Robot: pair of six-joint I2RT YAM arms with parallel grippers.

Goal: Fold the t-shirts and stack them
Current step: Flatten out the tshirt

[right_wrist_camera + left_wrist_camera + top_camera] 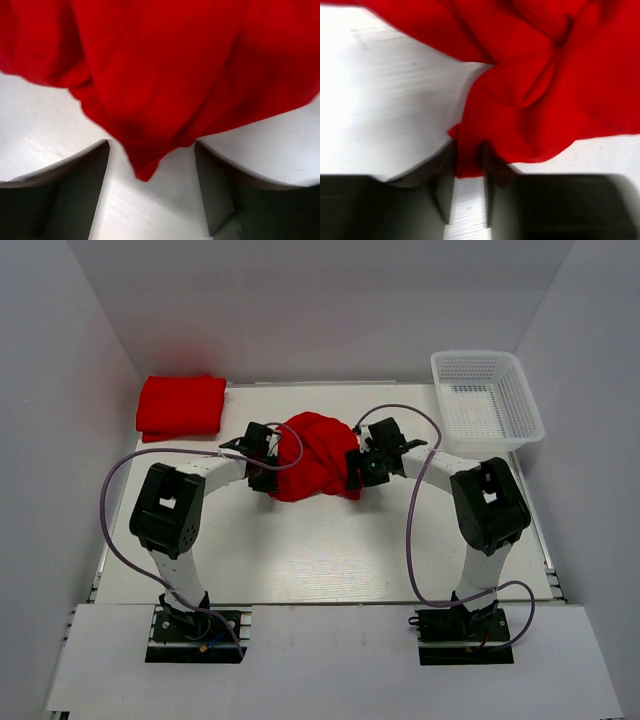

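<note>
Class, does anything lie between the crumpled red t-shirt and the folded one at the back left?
Only the left gripper and its cable, over bare table, lie between them. The left gripper is on that side, its jaws pinching an edge of the crumpled t-shirt.

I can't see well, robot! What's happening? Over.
Left gripper: jaws shut on crumpled t-shirt edge. Right gripper: jaws open around its fold. Folded t-shirt far left, nothing blocking.

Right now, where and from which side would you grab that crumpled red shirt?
By its loose outer edges, from left and right. The crumpled t-shirt is a bunched heap; a thin fold sticks out into the left gripper, a loose tip into the right gripper.
</note>
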